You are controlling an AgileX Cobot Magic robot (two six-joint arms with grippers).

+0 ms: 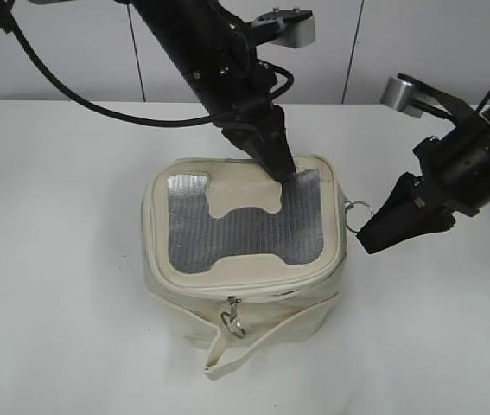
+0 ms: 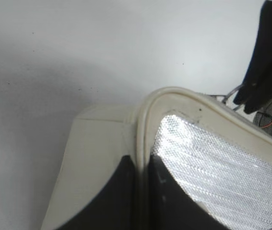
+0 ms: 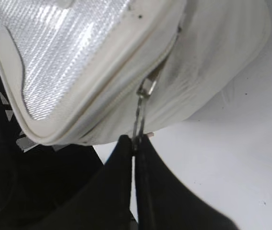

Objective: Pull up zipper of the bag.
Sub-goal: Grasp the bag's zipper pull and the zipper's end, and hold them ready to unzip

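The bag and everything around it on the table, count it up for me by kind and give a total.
Bag: 1
Ring pulls, front and right side: 2
Loose strap: 1
Pincers, left and right: 2
Total: 6

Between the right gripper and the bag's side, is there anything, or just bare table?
The ring pull bridges it: the right gripper pinches its ring, which leads to the slider on the bag. Right wrist view shows it best.
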